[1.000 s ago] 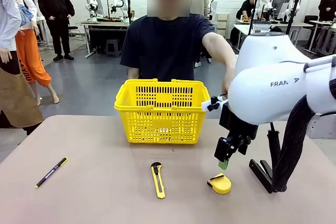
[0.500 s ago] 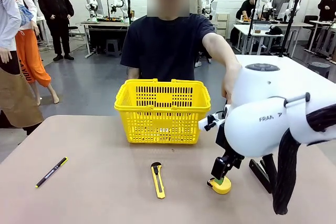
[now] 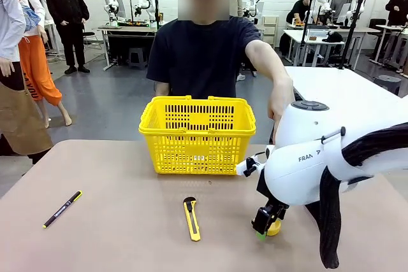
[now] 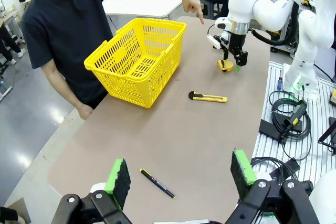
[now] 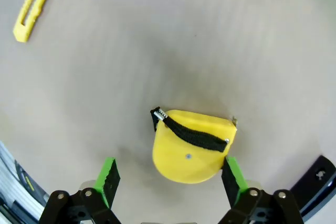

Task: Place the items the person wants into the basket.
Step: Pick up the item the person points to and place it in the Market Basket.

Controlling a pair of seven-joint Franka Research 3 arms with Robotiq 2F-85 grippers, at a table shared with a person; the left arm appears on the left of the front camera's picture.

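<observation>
Right hand (image 5: 169, 176), fingers apart, straddles tape (image 5: 191, 148) on counter (image 3: 115, 234), near-right of basket (image 3: 196, 133). Person's hand (image 4: 191, 4) points at tape. For good grip: centre pads across tape body, lower fully, close squarely. Left hand (image 4: 180, 170) apart, near left.

Right gripper (image 3: 264, 227) hangs low at 5 o'clock in the front view, jaws spread wide; left gripper (image 4: 180, 174) also stands spread.

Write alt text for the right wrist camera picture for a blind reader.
The right claw, open, hovers over a yellow tape measure with a black strap, lying on a tan table between its green pads. Part of a yellow utility knife shows at top left.
</observation>
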